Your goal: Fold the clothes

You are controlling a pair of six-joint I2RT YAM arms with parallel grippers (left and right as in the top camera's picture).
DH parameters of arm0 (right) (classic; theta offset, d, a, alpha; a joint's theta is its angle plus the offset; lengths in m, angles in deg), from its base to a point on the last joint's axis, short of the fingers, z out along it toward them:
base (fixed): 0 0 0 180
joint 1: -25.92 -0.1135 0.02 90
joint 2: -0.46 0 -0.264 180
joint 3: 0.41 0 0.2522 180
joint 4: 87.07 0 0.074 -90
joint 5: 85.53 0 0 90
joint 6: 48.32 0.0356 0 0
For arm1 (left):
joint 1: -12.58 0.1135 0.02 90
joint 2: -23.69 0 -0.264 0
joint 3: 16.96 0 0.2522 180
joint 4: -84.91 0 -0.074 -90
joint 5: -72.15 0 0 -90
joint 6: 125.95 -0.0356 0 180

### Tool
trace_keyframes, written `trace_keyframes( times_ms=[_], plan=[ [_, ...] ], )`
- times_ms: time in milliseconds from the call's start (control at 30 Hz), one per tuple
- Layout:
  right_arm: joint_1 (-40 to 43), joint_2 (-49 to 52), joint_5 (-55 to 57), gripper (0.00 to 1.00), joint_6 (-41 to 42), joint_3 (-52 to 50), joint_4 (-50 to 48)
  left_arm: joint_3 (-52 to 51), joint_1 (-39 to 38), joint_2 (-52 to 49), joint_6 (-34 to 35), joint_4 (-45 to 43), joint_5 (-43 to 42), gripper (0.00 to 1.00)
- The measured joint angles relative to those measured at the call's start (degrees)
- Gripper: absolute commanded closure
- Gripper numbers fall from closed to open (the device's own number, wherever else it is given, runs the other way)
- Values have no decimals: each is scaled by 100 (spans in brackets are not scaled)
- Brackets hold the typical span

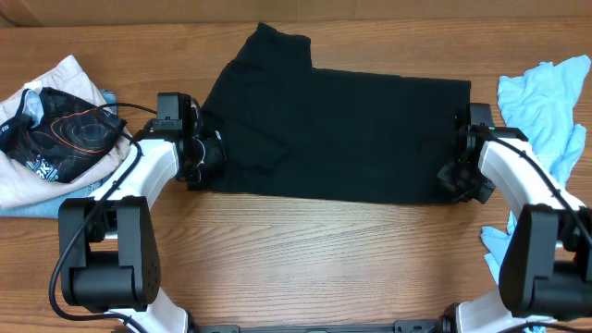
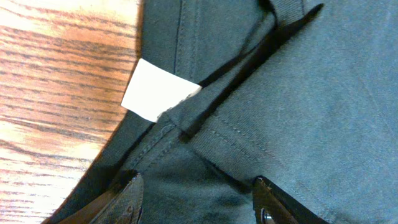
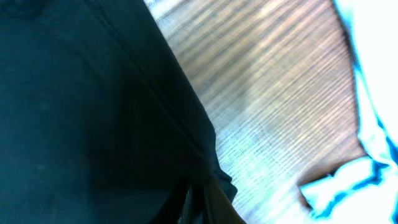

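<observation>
On the worktop (image 1: 305,245), the black T-shirt (image 1: 351,129) lies spread; left fingers (image 2: 129,202) gape over its labelled neckline, right fingers (image 3: 198,208) pinch its edge.

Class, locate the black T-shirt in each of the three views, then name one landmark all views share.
Overhead: black T-shirt spread across the middle of the table.
Left wrist: covers the right and lower frame, white label at its edge.
Right wrist: fills the left half, blurred.
Shared landmark: the wood-grain table beside it.
</observation>
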Motion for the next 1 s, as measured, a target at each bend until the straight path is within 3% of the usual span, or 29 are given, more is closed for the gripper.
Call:
trace_keyframes(
  times_ms=[133,267,367,500,633,867,1000],
  plan=[
    [2,-79,-4,93,2,31,323,0,0,0,-4,153,2,48],
    [2,-79,-7,92,-2,31,568,7,0,0,-31,455,48,65],
    [2,-79,-4,92,0,31,688,4,0,0,-87,667,225,64],
    [4,-79,-7,91,0,31,743,4,0,0,-118,647,407,56],
    [4,-79,-7,91,-2,31,743,4,0,0,-168,562,481,74],
    [7,-79,-7,90,-4,31,741,-85,0,0,-192,1064,525,72],
    [7,-79,-4,89,-4,31,741,-229,20,52,-98,1423,566,78]
  ],
)
